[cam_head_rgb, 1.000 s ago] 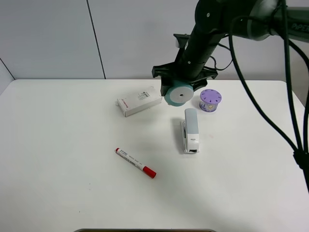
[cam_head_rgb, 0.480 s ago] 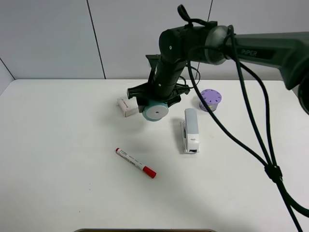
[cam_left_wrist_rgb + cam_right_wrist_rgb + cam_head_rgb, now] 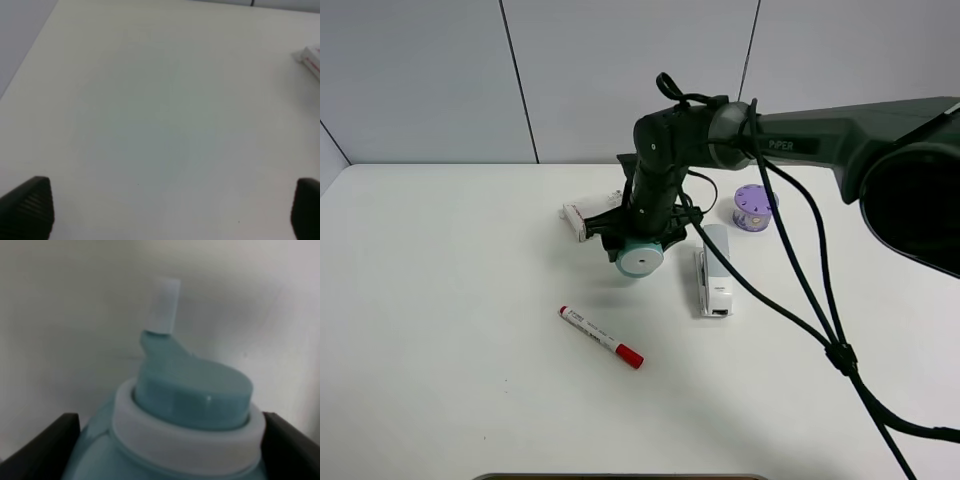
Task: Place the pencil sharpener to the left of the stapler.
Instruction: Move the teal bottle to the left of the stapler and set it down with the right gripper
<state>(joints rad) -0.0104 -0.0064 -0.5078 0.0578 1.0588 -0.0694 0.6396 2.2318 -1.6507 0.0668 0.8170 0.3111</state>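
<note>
The teal pencil sharpener shows its flat white round face with a centre hole, low over the table just left of the stapler. My right gripper is shut on the pencil sharpener; the right wrist view fills with its teal body and pale end, dark fingers on both sides. The long white and grey stapler lies lengthwise toward the front. My left gripper is open over bare table, its dark fingertips wide apart, and it does not show in the high view.
A flat white box with a red mark lies behind the sharpener, its corner also showing in the left wrist view. A small purple cylinder stands behind the stapler. A red-capped marker lies toward the front.
My right arm has carried the sharpener leftward and down, from above the stapler's far end to low over the table left of the stapler. Nothing else moved.
</note>
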